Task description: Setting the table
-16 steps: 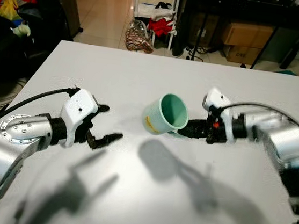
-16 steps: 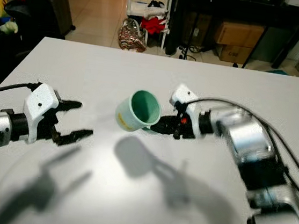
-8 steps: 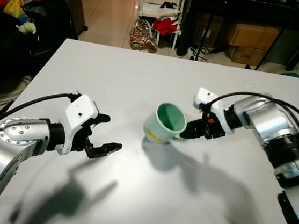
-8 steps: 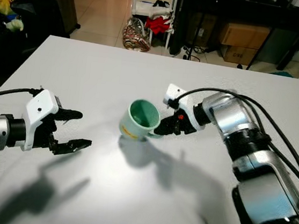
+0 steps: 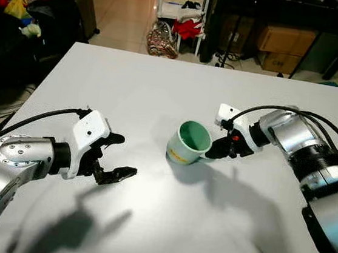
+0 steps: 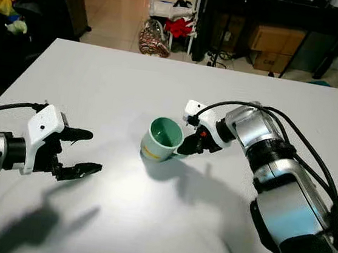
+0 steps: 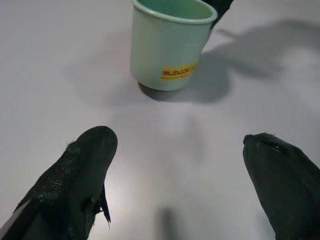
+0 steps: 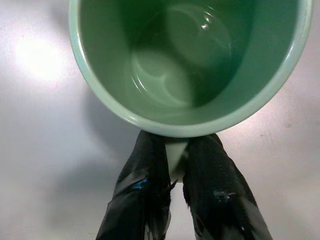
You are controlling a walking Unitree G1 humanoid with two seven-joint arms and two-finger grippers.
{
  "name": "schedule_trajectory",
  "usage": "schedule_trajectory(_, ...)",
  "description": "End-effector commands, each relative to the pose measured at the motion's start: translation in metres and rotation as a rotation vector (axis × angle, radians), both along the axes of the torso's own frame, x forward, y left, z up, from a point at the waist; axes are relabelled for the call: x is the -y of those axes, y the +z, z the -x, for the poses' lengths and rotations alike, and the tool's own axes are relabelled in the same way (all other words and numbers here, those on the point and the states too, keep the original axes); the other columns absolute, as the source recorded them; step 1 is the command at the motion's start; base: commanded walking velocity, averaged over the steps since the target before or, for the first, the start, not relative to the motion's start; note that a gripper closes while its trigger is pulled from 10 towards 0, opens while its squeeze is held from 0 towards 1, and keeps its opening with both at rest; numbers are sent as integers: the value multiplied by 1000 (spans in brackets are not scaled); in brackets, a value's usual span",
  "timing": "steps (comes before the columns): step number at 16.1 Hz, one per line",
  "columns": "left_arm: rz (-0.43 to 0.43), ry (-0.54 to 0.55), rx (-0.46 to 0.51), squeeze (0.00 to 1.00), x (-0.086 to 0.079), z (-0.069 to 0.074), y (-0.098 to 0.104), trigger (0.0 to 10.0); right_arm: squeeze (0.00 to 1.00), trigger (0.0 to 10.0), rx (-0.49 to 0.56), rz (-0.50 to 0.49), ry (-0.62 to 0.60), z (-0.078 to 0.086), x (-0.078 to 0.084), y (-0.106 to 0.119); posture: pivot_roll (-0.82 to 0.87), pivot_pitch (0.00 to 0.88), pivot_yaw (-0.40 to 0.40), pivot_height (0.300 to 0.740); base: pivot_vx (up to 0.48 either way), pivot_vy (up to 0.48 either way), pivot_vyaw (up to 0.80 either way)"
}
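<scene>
The right gripper (image 5: 217, 150) pinches the green mug (image 5: 189, 143) by its handle, likely to set it upright mid-table (image 5: 161, 89), while the left gripper (image 7: 185, 170) waits spread open before it, bags (image 6: 151, 39) on the floor beyond.

A lived-in home: beyond the white surface (image 5: 130, 91), tan tiled floor (image 5: 118, 11) runs across the top of the frame. At upper centre a white rack (image 5: 179, 5) holds clothes beside a patterned bag (image 5: 162, 40); cardboard boxes (image 5: 282, 42) sit under dark furniture at upper right.
</scene>
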State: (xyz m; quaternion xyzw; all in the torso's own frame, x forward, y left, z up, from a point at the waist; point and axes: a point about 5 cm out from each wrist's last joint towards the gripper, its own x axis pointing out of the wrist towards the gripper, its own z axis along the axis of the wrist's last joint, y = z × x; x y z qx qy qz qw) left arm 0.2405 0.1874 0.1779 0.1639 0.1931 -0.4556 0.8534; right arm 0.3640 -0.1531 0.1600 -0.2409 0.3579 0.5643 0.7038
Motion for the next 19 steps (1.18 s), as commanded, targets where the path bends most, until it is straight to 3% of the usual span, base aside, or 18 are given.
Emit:
schedule_trajectory(1,-10,2,10,0,-1,1,3,10000,875,10000,34,10,-14,-4,1,6,-36,0,-61,740,0,0,0)
schedule_trajectory(2,-10,2,11,0,-1,1,3,10000,1000,10000,45,12,-20,-5,1,7,-36,0,-61,740,0,0,0)
schedule_trajectory(7,-16,15,32,0,-2,-3,2,10000,1000,10000,148,-26,-100,-16,1,17,-40,0,-55,740,0,0,0)
schedule_trajectory(10,-12,15,38,0,-2,-3,3,10000,1000,10000,171,-94,-72,-15,7,31,-41,0,-53,740,0,0,0)
schedule_trajectory(14,52,13,72,0,6,-9,7,10000,1000,10000,226,-223,2,3,22,53,-54,0,-43,740,0,0,0)
schedule_trajectory(16,54,2,68,0,11,-10,5,10000,1000,10000,249,-283,7,13,20,59,-64,0,-36,740,0,0,0)
schedule_trajectory(17,54,-8,65,0,13,-11,4,10000,1000,10000,225,-337,57,33,13,58,-71,0,-31,740,0,0,0)
schedule_trajectory(19,56,-19,62,0,16,-12,3,10000,1000,10000,163,-341,117,54,2,44,-78,0,-30,740,0,0,0)
